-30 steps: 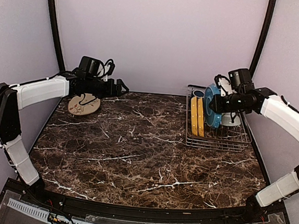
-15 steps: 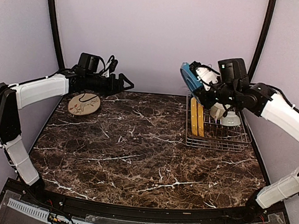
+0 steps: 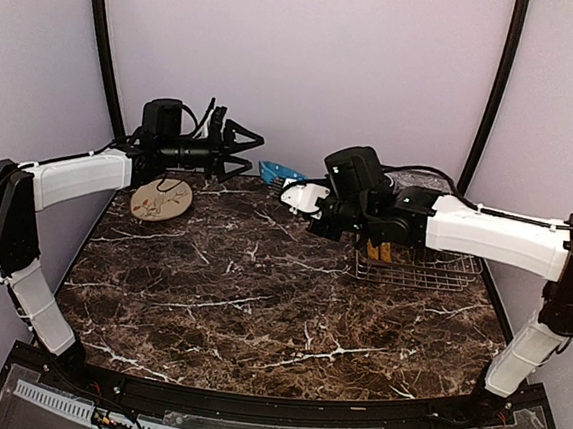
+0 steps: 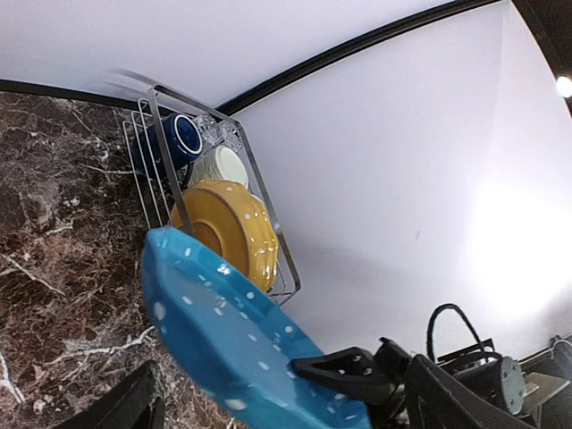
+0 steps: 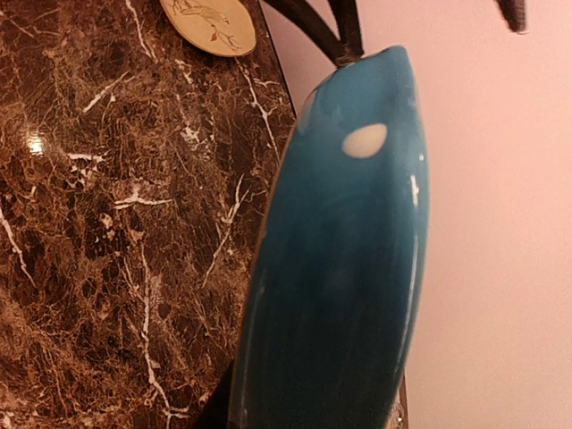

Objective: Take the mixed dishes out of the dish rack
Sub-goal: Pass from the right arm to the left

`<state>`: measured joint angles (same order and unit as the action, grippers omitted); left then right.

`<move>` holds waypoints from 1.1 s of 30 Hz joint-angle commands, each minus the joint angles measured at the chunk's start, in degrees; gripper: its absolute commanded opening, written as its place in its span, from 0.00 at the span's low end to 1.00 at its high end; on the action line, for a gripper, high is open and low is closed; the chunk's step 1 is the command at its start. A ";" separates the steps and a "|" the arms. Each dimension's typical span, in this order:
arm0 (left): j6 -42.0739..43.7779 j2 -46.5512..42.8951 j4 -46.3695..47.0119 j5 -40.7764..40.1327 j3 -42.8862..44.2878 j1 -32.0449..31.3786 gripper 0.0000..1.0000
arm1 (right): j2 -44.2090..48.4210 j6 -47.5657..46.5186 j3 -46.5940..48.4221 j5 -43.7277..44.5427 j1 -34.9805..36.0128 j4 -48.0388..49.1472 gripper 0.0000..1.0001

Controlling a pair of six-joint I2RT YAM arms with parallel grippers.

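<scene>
The right arm reaches from its base at the near right corner across the table, forearm nearly level and wrist out over the far edge near its middle. Its end effector (image 3: 293, 188) is clamped on the rim of a blue round plate with white dots (image 3: 276, 170), which hangs in the air, tilted, clear of the table. In the right wrist view this plate (image 5: 344, 268) fills the frame edge-on.

The left arm rises from the near left corner, its white forearm running along the left side toward the far edge. Its end effector (image 3: 252, 154) is spread wide, with the plate's rim just at its fingertips. Whether they touch cannot be told.

The silver wire dish rack (image 3: 424, 273) sits at the far right corner, partly behind the right arm. The left wrist view shows yellow plates (image 4: 228, 232) standing upright in it, with a dark navy mug (image 4: 181, 136) and a cream mug (image 4: 221, 166) behind them.

A beige round plate with a small drawing (image 3: 162, 201) lies flat at the far left corner. The table (image 3: 259, 302) is dark brown marble with white veins, the walls are pale lilac, and a black curved pole stands at each side.
</scene>
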<state>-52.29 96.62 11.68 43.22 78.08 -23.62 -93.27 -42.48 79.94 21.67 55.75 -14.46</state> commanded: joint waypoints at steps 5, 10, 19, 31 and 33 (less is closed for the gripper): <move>-5.97 0.26 2.56 1.08 -2.60 1.12 0.92 | -2.25 -5.00 3.91 6.99 2.64 16.75 0.00; 1.97 0.93 -13.95 -7.52 1.29 1.03 0.91 | -4.51 -7.62 3.82 9.16 3.39 18.63 0.00; 2.83 3.06 -13.86 -5.10 2.20 0.39 0.72 | -8.99 -12.88 3.89 13.73 5.07 27.63 0.00; 2.05 3.93 -12.25 -3.54 1.29 0.26 0.31 | -12.14 -17.17 -0.44 16.35 5.54 39.78 0.00; 2.50 3.93 -12.29 -3.55 1.33 0.32 0.24 | -12.63 -17.51 -0.74 16.52 5.60 40.91 0.00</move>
<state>-54.06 100.27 -1.65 37.74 78.83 -23.03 -106.85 -61.32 78.48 35.68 61.10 8.64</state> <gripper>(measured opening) 0.314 0.202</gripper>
